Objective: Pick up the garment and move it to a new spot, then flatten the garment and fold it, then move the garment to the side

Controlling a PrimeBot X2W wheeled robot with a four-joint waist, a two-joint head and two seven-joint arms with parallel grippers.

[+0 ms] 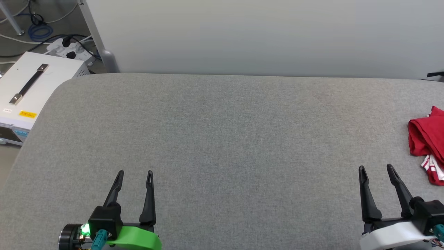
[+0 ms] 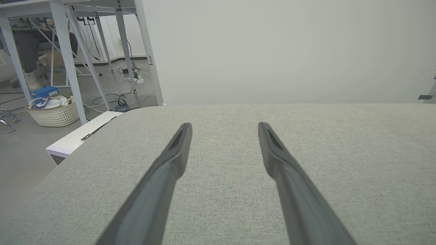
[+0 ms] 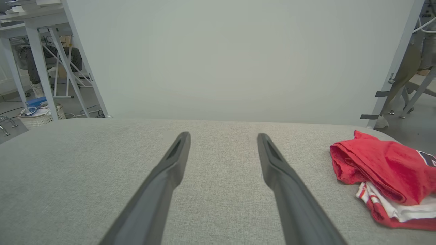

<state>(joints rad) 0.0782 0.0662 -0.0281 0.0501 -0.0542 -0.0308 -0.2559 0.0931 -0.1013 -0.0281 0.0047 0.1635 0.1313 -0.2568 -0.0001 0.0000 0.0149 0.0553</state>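
The left jaws and right jaws gape, released and empty, over the near part of the grey tabletop (image 1: 222, 139). Open room runs ahead and between them to the far edge. The folded red garment (image 1: 425, 139) lies near the right jaws, ahead-right, untouched, at the right edge.

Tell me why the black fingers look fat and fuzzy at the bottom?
Left wrist view: the left gripper, close to the wide lens, swells and blurs toward the bottom edge. Right wrist view: the right gripper does likewise, while the garment looks sharp. Head view: soft, even light.
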